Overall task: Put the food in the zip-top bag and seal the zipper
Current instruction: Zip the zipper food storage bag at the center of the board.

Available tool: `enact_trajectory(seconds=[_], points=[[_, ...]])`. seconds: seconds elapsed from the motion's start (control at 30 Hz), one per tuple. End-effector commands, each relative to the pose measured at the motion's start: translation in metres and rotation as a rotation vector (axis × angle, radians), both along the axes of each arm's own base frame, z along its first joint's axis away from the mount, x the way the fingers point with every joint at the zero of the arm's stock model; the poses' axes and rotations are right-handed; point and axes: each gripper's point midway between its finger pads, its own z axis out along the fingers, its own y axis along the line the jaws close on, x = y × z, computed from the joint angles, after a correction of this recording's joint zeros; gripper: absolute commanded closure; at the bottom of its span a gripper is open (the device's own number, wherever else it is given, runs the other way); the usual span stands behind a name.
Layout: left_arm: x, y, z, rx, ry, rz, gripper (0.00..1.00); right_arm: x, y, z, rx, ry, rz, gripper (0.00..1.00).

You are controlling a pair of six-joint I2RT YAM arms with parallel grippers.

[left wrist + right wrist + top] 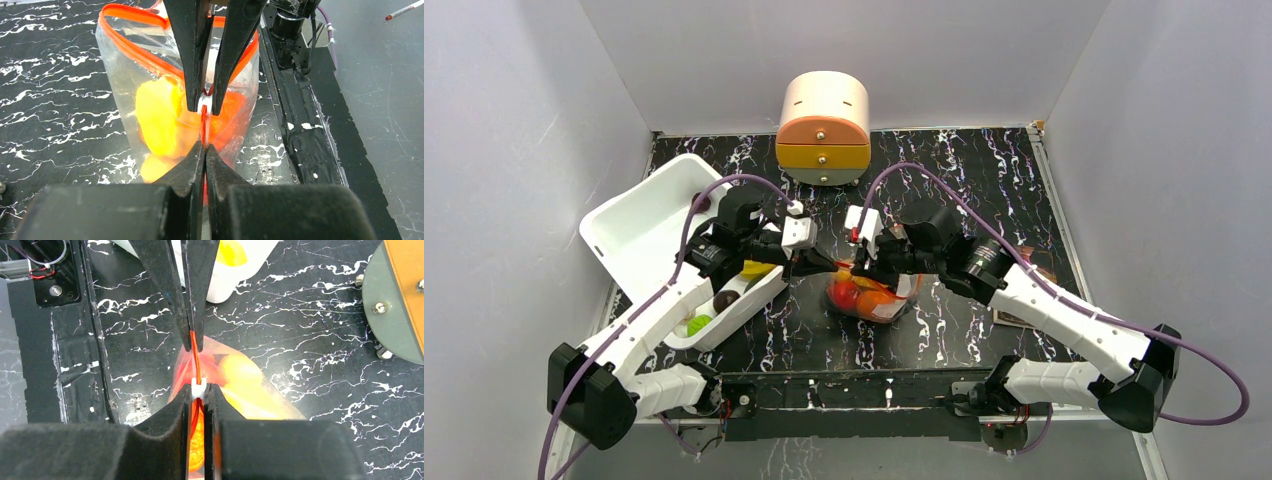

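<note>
The clear zip-top bag [876, 297] stands at the table's middle, holding orange and yellow food [159, 114]. My left gripper [828, 263] is shut on the bag's red-orange zipper strip [204, 131] at its near end, as the left wrist view [205, 146] shows. My right gripper [856, 267] faces it, shut on the small white slider [198, 388] of the zipper in the right wrist view [200, 390]. Between the two grippers the strip [194, 357] runs as one closed line. Beyond the slider the rim [131, 22] spreads in an open loop.
A white tub [637, 225] lies tilted at the left, with brown [724, 298], green [699, 323] and yellow pieces in it. An orange and cream drawer box [823, 128] stands at the back. A flat brown item [1027, 290] lies under my right arm.
</note>
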Motion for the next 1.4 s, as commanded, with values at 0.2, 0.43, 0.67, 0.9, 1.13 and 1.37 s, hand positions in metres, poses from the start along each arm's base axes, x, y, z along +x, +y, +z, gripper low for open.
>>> enact_trajectory(seconds=[0.2, 0.43, 0.67, 0.9, 1.13, 1.37], points=[[-0.015, -0.004, 0.042, -0.157, -0.009, -0.103, 0.65, 0.001, 0.002, 0.027, 0.053, -0.058, 0.021, 1.00], [-0.017, -0.004, 0.028, -0.134, 0.009, -0.128, 0.54, 0.003, 0.012, 0.029, 0.070, -0.047, 0.040, 1.00], [-0.014, -0.005, 0.025, -0.128, 0.031, -0.129, 0.60, 0.006, 0.015, 0.035, 0.092, -0.058, 0.036, 1.00], [-0.008, -0.006, 0.021, -0.107, 0.039, -0.112, 0.65, 0.007, 0.018, 0.041, 0.114, -0.065, 0.036, 1.00], [-0.005, -0.008, 0.022, -0.114, 0.033, -0.097, 0.71, 0.008, 0.019, 0.038, 0.110, -0.063, 0.035, 1.00], [-0.002, -0.008, 0.025, -0.113, 0.022, -0.084, 0.83, 0.008, 0.018, 0.037, 0.108, -0.062, 0.032, 1.00]])
